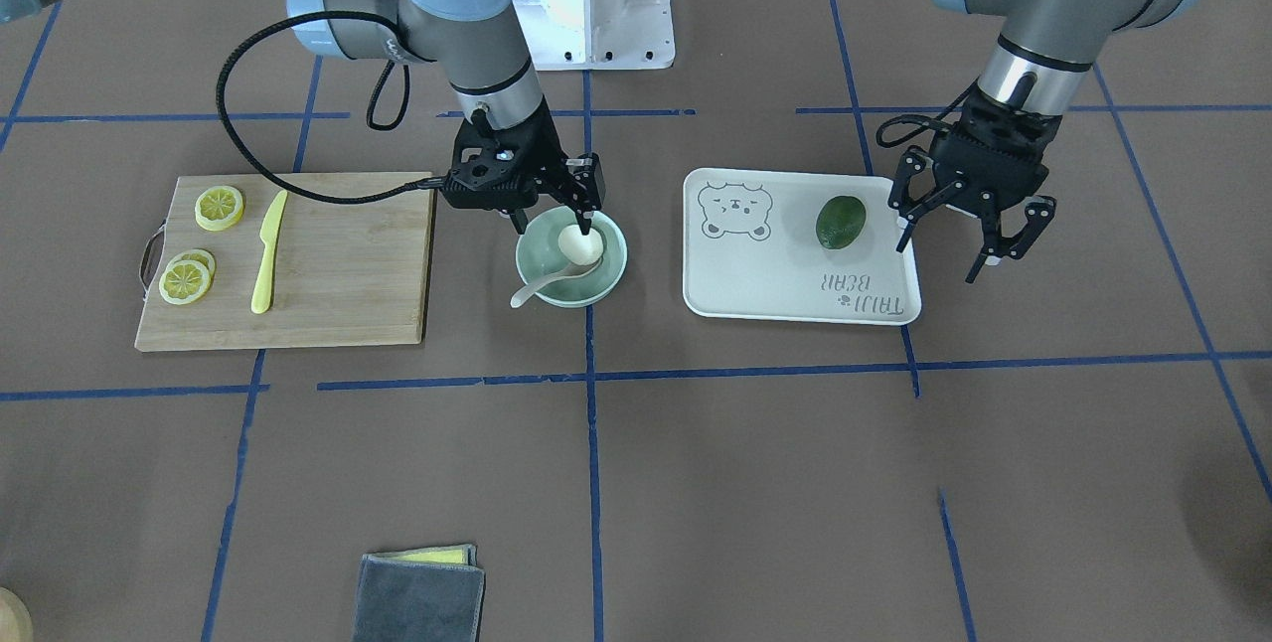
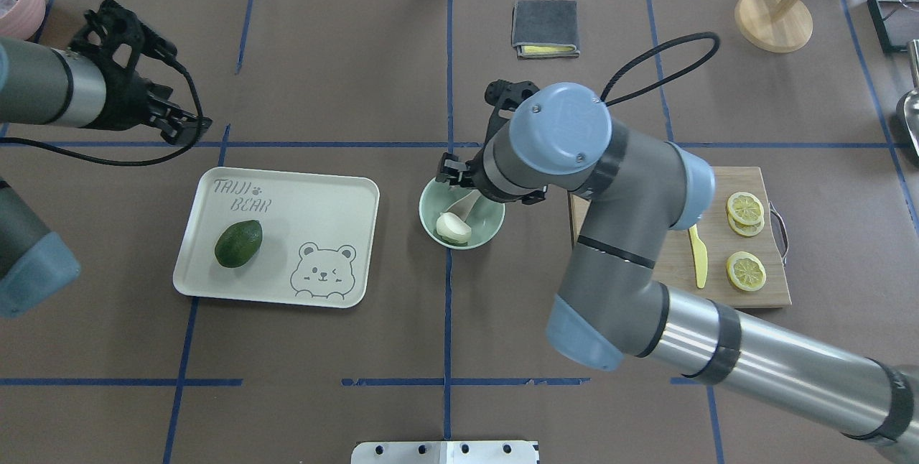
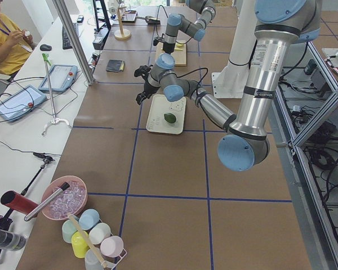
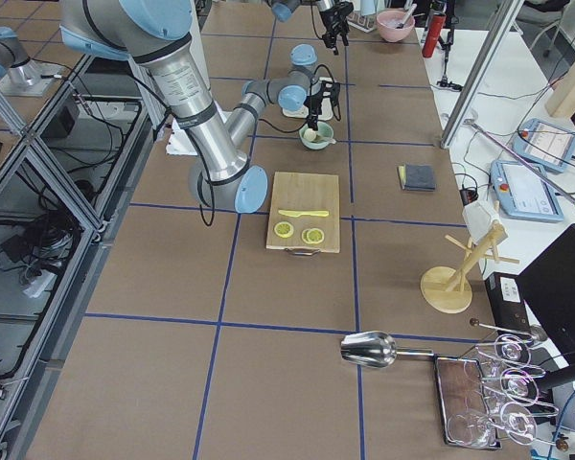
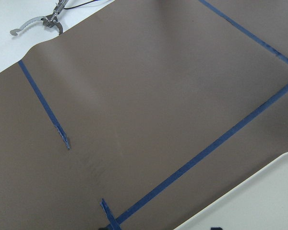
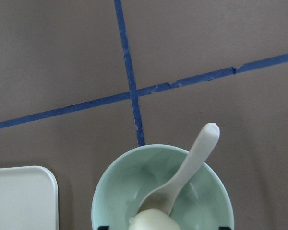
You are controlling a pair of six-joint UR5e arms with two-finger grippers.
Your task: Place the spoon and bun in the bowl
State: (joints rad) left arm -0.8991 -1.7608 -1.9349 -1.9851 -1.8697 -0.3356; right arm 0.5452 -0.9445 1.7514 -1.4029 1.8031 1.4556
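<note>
The pale mint-green bowl (image 1: 617, 259) stands at the middle of the table. The white bun (image 1: 578, 244) lies inside it, and the off-white spoon (image 1: 537, 284) rests in it with its handle over the rim. My right gripper (image 1: 553, 223) hangs just over the bowl, open, with a finger on each side of the bun and clear of it. In the right wrist view the bun (image 6: 151, 221) sits at the bottom edge on the scoop of the spoon (image 6: 192, 163). My left gripper (image 1: 969, 235) is open and empty above the tray's edge.
A white bear tray (image 1: 795, 289) holds a dark green avocado (image 1: 841, 222). A wooden cutting board (image 1: 348, 264) carries lemon slices (image 1: 219, 207) and a yellow knife (image 1: 268, 249). A folded grey cloth (image 1: 417, 597) lies near the operators' edge.
</note>
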